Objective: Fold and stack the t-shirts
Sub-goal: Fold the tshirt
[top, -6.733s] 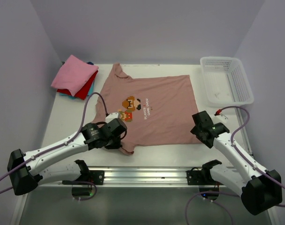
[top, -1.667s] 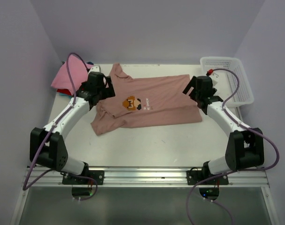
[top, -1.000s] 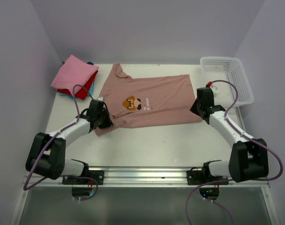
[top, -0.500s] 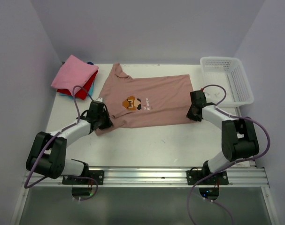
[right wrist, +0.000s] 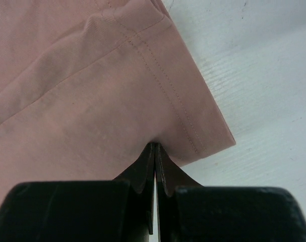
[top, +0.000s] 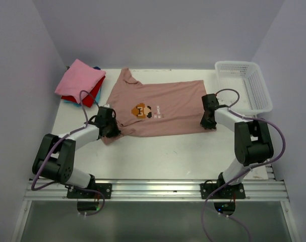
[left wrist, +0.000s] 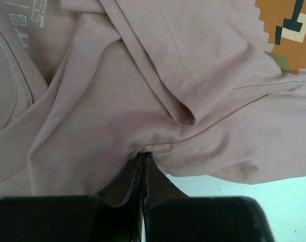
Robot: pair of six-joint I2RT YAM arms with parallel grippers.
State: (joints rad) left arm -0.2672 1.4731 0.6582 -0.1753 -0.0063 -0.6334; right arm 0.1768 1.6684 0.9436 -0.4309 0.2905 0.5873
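The dusty-pink t-shirt [top: 168,101] lies mostly spread across the middle of the table, a strip along its near side folded over, its pixel figure facing up. My left gripper [top: 111,130] is shut on the cloth at its near left end. In the left wrist view the left gripper [left wrist: 144,157] pinches a bunched fold of the t-shirt [left wrist: 92,111] below the neck label. My right gripper [top: 207,125] is shut on the near right corner. The right wrist view shows that gripper [right wrist: 156,147] nipping the t-shirt [right wrist: 67,101] just inside the stitched hem. A folded stack sits at the back left: bright pink shirt [top: 79,79] over red shirt [top: 94,95] over blue.
A white lattice basket [top: 266,98] stands at the back right, close to the right arm's elbow. Purple cables loop above both forearms. The enclosure walls close in on the left, right and back. Bare white table [top: 163,156] runs between the shirt and the front rail.
A strip along the shirt's near side has been folded over. Over the last second the right arm drew in and its gripper slid slightly left along the shirt's right end; the left gripper barely moved.
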